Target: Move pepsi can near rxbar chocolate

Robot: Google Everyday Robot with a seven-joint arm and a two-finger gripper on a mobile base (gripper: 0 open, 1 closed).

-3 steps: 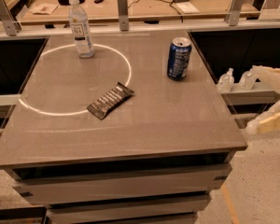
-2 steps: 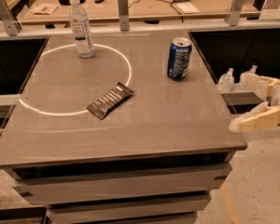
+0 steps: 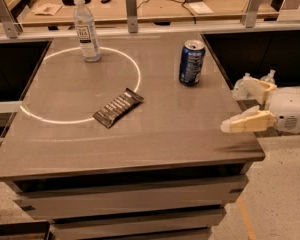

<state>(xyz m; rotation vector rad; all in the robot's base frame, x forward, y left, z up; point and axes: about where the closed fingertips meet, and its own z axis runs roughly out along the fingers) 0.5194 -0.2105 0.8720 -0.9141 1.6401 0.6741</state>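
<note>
Three things sit on the table (image 3: 190,149). The can (image 3: 192,62) is upright toward the far right. The rxbar (image 3: 118,107) lies flat and angled, left of centre (on the edge of a pale ring (image 3: 35,116)), apart from the can. A bottle (image 3: 86,30) stands at the back left. The gripper (image 3: 231,109) hovers at the right edge, fingers apart, empty.

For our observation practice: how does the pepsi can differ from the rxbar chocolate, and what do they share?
The pepsi can stands upright; the rxbar chocolate lies flat. The can is blue and cylindrical; the bar is dark, thin and rectangular. The can stands outside the white ring; the bar lies across its line. Both rest on the table, apart from the open gripper by its right edge.
</note>
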